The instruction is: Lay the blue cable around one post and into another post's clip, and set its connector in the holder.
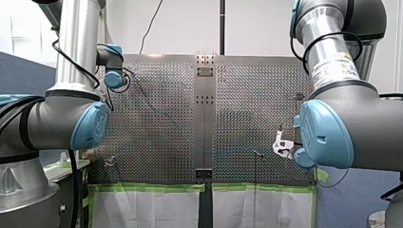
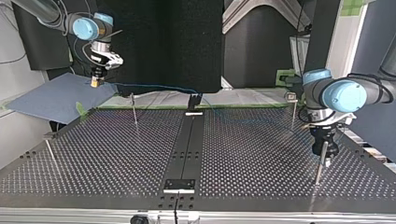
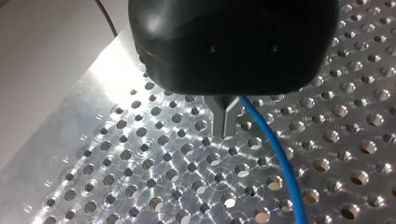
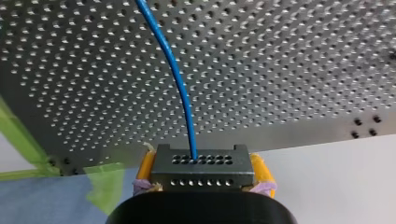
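The perforated table [image 3: 140, 154] is bright brushed metal — blue cable [image 4: 180, 79] smooth and glossy, connector [image 4: 201, 168] matt dark plastic.

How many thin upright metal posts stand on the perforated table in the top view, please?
4: one post at the view's left edge, one left of the centre strip, one back right, one by my left gripper. More may be hidden.
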You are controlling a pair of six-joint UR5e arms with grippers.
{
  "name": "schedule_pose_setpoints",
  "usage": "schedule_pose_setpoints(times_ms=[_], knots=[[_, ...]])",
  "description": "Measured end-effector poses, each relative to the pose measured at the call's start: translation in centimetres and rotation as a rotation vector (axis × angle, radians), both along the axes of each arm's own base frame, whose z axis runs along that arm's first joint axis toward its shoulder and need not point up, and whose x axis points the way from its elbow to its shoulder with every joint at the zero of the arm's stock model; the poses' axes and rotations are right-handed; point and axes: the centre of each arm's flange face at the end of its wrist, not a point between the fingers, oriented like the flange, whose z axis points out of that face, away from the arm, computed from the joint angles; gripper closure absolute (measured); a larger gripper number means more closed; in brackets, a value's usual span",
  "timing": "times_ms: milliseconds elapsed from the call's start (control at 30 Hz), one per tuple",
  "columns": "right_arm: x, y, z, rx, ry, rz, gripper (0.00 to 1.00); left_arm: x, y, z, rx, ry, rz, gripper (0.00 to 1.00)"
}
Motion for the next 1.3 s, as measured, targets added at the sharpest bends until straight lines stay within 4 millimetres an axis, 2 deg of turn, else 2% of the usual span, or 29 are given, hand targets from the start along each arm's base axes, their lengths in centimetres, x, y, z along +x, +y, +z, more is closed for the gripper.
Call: schedule_pose_setpoints(times_ms=[233, 800, 1100, 1300], knots=[[-0.2, 0.3, -1.8, 0.020, 0.029, 0.002, 1.00, 0.0, -0.1, 0.0, 0.001, 0.000, 0.000, 1.00], [0.0, 0.3, -2.3, 0.000, 0.037, 0.002, 1.00, 0.0, 0.0, 0.0, 0.002, 0.001, 0.005, 1.00], [0.2, 0.9, -5.0, 0.012, 0.028, 0.006, 1.00, 0.0, -0.1, 0.0, 0.003, 0.001, 0.004, 1.00], [0.2, 0.3, -5.9, 0.009, 0.027, 0.010, 1.00, 0.0, -0.3, 0.0, 0.004, 0.002, 0.001, 1.00]])
